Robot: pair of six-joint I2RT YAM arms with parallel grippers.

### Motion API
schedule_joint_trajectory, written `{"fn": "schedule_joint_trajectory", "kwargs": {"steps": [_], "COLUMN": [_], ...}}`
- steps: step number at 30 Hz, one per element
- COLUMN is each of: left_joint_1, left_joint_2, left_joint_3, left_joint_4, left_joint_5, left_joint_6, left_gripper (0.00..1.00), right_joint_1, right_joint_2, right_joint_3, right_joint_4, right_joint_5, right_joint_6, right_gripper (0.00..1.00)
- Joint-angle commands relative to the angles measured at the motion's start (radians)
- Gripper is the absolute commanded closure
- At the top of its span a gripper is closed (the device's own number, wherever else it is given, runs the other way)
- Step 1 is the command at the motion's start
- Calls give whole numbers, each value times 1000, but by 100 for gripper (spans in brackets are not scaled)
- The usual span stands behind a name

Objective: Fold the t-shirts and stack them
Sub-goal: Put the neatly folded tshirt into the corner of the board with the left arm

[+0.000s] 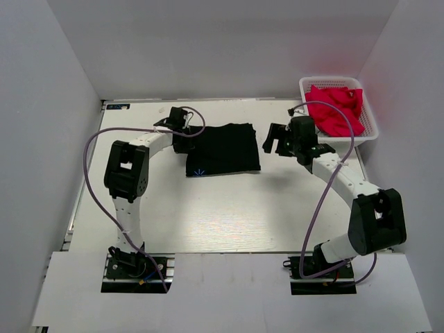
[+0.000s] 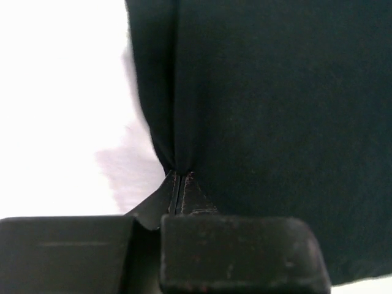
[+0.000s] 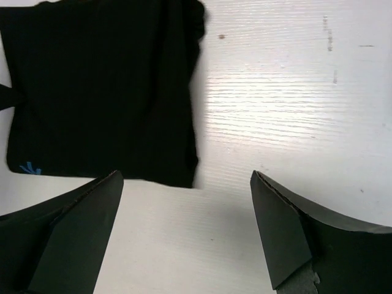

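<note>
While left fingers point(image 2: 191, 197) pinch t-shirt point(image 1: 223, 148), right fingers point(image 3: 73, 239) splayed.

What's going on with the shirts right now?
The left gripper is shut on the left edge of the folded black t-shirt, which lies flat on the table. The right gripper is open and empty, just off the shirt's right side. The pinkish-red t-shirts sit bunched in the white basket at the far right, not yet folded.
</note>
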Motion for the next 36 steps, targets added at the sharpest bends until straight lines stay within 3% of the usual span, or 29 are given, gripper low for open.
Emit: {"fn": "schedule_joint_trajectory", "kwargs": {"steps": [1,11,19,24,29,36], "left_joint_1": [33,152,328,403,477,549], "left_joint_2": [19,69,293,451,479,536], "left_joint_3": [75,237,539,777,819,865], "left_joint_4": [-124,-128,-134,-144,-58,-58], "left_joint_5": [-219,-517,-571,-530,-540,-534], "left_joint_6": [64,346,499,545,558,436], "left_gripper": [100,100,100,100,100,100], "right_joint_1": [-10,-22,-25,-24,-25,-27], "right_joint_2": [-53,-60,-4,97,138,145], "right_joint_3": [-22,-39,-25,62,103,123], "right_joint_4": [-2,5,33,-27,-73,-87], "right_joint_5": [73,139,159,187,196,212], "right_joint_6": [-21,-43,-41,-70,-78,-67], "right_gripper": [10,10,10,10,10,10]}}
